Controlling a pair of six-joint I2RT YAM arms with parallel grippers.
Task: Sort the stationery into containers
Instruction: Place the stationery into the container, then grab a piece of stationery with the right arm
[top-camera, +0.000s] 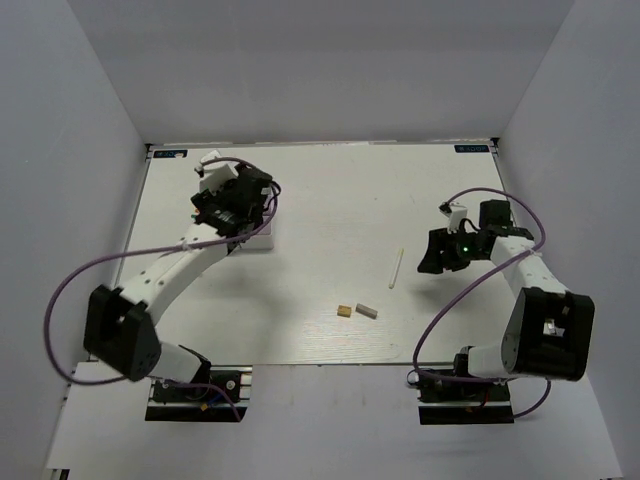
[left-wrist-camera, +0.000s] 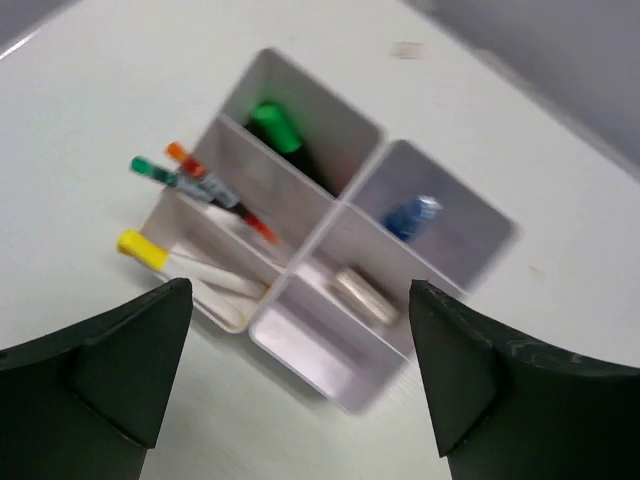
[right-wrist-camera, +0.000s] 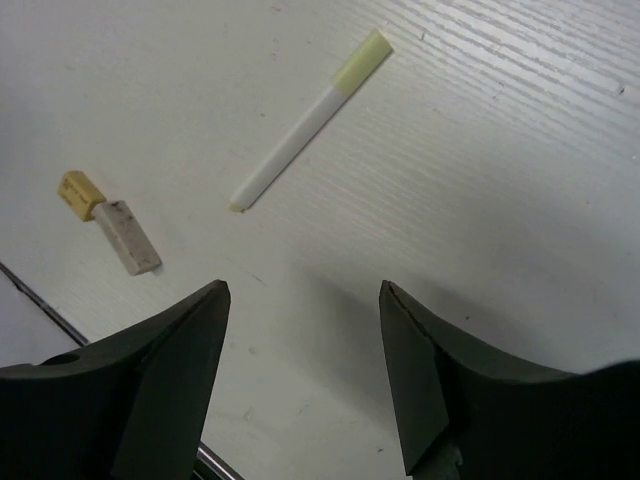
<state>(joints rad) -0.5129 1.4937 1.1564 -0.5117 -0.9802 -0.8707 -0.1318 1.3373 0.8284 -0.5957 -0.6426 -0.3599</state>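
The white divided tray (left-wrist-camera: 452, 280) sits under my left gripper (left-wrist-camera: 300, 295), which is open and empty above it. Its compartments hold a green-capped highlighter (left-wrist-camera: 275, 128), a blue bottle (left-wrist-camera: 411, 216), thin pens (left-wrist-camera: 205, 187), a white yellow-tipped stick (left-wrist-camera: 190, 266) and a pale eraser block (left-wrist-camera: 362, 295). In the top view the left gripper (top-camera: 232, 208) covers most of the tray (top-camera: 262, 240). My right gripper (right-wrist-camera: 303, 298) is open and empty, above the table. Ahead of it lie a white yellow-tipped stick (right-wrist-camera: 305, 124), a grey eraser (right-wrist-camera: 128, 236) and a tan eraser (right-wrist-camera: 80, 192). In the top view the right gripper (top-camera: 432, 256) hovers right of the stick (top-camera: 397, 267).
White walls enclose the table (top-camera: 330, 190) on three sides. The tan eraser (top-camera: 344, 311) and grey eraser (top-camera: 368, 310) lie near the table's front edge, between the two arm bases. Purple cables loop beside each arm.
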